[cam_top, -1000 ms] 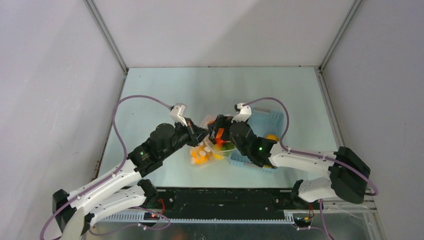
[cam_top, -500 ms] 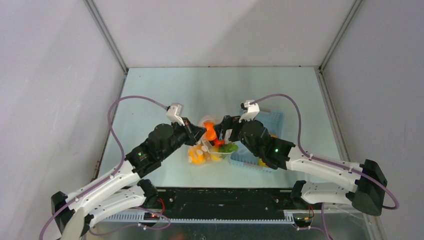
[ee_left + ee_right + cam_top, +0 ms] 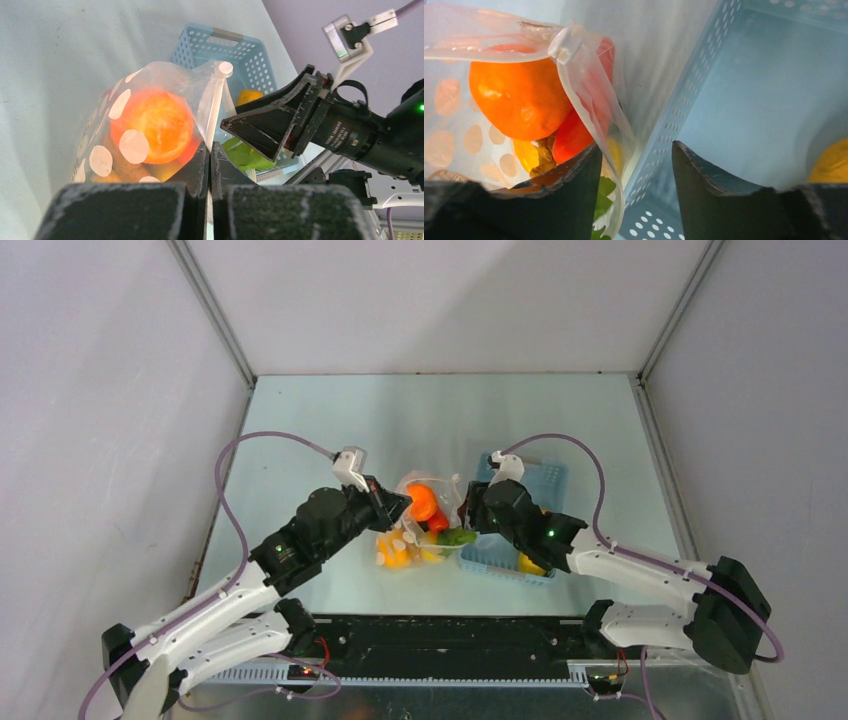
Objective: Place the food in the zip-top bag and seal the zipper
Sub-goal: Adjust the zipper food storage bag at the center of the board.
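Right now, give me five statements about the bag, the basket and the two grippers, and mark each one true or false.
1. The left gripper is shut on the zip-top bag. True.
2. The orange food piece lies in the blue basket. False: it sits inside the bag.
3. The right gripper has its jaws apart. True.
4. The basket holds nothing. False: a yellow piece lies in it.
5. The right gripper clamps the white slider. False: the slider lies ahead of its fingers, ungripped.
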You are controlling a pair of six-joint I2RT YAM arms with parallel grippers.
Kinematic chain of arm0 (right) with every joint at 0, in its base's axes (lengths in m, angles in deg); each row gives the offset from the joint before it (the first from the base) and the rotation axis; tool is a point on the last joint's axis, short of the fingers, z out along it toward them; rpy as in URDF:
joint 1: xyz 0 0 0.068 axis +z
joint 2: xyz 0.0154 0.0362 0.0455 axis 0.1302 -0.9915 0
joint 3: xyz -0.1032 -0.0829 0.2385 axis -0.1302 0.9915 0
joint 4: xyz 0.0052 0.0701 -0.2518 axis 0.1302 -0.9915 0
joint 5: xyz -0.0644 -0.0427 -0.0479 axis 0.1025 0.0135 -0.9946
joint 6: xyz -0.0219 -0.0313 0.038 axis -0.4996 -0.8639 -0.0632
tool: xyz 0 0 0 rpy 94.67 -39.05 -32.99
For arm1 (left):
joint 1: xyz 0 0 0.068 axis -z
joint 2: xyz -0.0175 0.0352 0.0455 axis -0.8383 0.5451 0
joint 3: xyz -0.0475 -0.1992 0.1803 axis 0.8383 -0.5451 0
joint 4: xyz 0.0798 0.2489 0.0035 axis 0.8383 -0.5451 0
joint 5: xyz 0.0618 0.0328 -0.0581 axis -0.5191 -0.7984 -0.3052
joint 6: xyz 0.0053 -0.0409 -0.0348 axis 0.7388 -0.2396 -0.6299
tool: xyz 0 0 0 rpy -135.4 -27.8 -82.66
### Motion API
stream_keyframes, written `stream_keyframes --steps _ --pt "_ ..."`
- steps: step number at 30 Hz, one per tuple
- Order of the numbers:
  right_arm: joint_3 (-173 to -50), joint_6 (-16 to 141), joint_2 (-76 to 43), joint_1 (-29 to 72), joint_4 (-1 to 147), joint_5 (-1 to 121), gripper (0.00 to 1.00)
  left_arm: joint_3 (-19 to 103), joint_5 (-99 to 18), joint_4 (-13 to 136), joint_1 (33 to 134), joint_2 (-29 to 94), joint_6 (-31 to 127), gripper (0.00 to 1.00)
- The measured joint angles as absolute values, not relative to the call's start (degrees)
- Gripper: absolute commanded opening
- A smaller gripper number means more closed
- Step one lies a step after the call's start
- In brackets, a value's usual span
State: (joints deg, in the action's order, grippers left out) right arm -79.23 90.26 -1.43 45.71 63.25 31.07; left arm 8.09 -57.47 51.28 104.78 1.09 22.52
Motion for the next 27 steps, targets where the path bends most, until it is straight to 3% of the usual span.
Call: stream_keyframes --steps 2,4,6,9,19,27 --pt "-79.2 90.3 -3.0 45.5 64.1 31.4 0.41 8.1 -57.5 51.0 104.8 1.0 22.5 0.00" --pt "-79.1 90.4 -4.3 45.2 65.0 31.4 0.23 8.1 -57.5 50.7 104.8 0.7 22.5 0.00" --pt "-78.9 90.8 -5.9 45.2 66.7 31.4 0.12 8.1 -57.6 50.2 104.8 0.2 22.5 0.00" --pt "-78.8 90.2 -7.5 45.3 68.8 31.6 0.01 8.1 -57.9 49.6 104.8 -0.2 22.5 0.00" --pt "-80.4 89.2 -5.2 47.2 68.6 33.4 0.00 8.2 -58.9 48.2 104.7 -1.1 24.3 0.00" --pt "-96.1 89.6 -5.7 50.0 56.5 29.9 0.00 11.6 -57.4 47.2 104.6 1.3 28.2 0.00"
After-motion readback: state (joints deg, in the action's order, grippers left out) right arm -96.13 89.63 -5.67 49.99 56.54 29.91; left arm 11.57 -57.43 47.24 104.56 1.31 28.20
